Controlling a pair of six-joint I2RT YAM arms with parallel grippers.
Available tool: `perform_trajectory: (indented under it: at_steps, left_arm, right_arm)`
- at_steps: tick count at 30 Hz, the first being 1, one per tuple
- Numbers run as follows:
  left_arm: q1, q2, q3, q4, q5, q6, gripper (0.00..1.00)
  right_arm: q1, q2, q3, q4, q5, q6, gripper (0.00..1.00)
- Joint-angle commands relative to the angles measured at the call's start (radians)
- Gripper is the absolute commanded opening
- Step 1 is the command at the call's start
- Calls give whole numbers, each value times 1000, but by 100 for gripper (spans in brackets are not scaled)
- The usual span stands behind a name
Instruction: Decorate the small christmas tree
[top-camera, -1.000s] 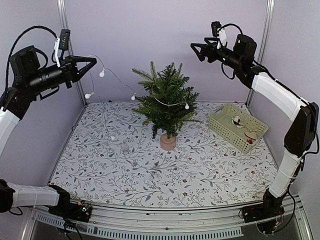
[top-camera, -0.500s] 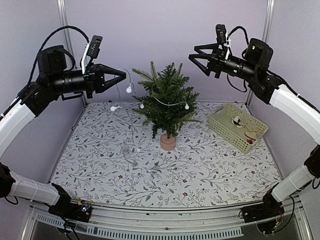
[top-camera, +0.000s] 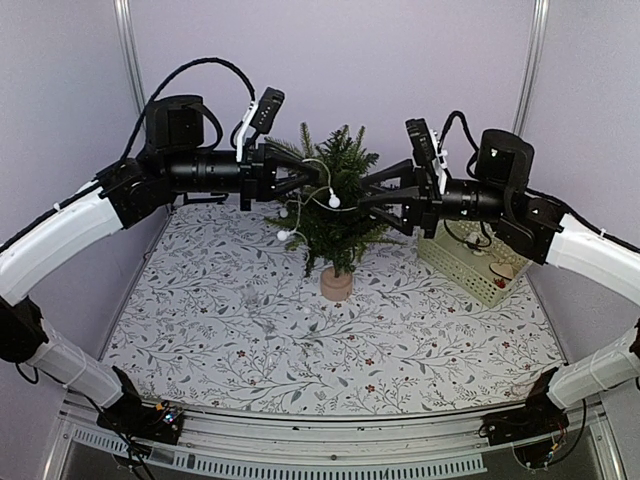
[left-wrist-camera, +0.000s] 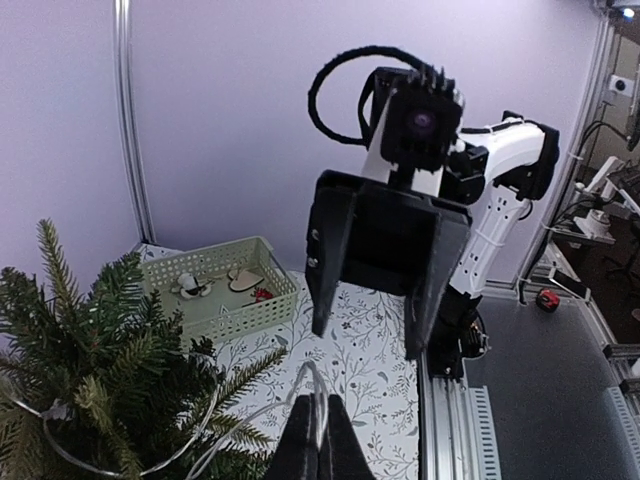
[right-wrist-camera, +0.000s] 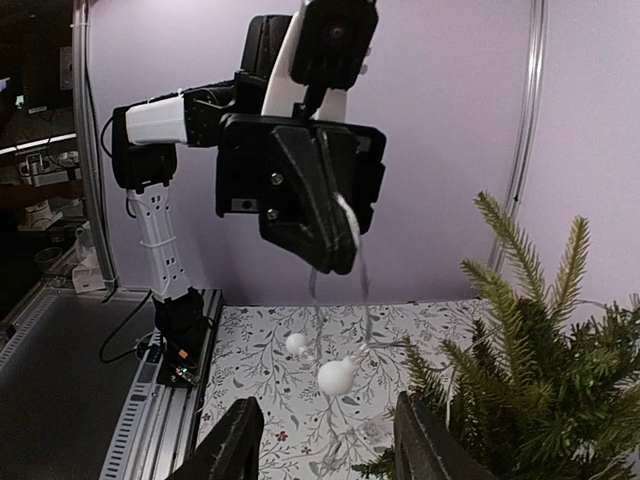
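The small christmas tree (top-camera: 335, 222) stands on its tan base at the table's middle back. A white light string with round bulbs (top-camera: 334, 201) drapes across its branches and runs up to my left gripper (top-camera: 314, 181), which is shut on the wire just left of the treetop. In the left wrist view the pinched wire loops out of the closed fingertips (left-wrist-camera: 318, 432). My right gripper (top-camera: 372, 196) faces it from the right, open, with nothing between its fingers (right-wrist-camera: 237, 445). A bulb (right-wrist-camera: 335, 375) hangs ahead of them, below the left gripper (right-wrist-camera: 338, 262).
A pale green basket (top-camera: 462, 278) with a few small ornaments sits at the back right, partly behind the right arm; it also shows in the left wrist view (left-wrist-camera: 240, 315). The floral table cloth (top-camera: 250, 340) spreads in front of the tree. Purple walls close the back and sides.
Both arms have swung in from the back corners to the treetop. The left gripper carried the light string rightward over the tree. The right gripper's jaws have narrowed.
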Motion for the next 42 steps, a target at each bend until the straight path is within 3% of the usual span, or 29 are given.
perform_trajectory:
  at_steps: [1, 12, 20, 27, 34, 39, 42]
  left_arm:
    - [-32, 28, 17, 90, -53, -7, 0]
    - [-71, 73, 13, 145, -68, -22, 0]
    - [-80, 66, -4, 161, -64, -27, 0]
    - [-83, 52, -22, 175, -59, -27, 0]
    - [-83, 43, -40, 186, -77, -24, 0]
    - [-83, 39, -50, 205, -73, -24, 0]
    - [-83, 39, -55, 214, -78, -25, 0]
  right_arm:
    - [54, -51, -108, 34, 55, -2, 48]
    - [139, -31, -365, 435, 237, 128, 64]
    - [145, 82, -380, 586, 238, 51, 68]
    - [147, 202, -304, 615, 221, 9, 68]
    - [161, 260, -286, 634, 211, 28, 46]
    - [166, 261, -289, 637, 249, 27, 39]
    - [166, 280, -274, 633, 244, 28, 23]
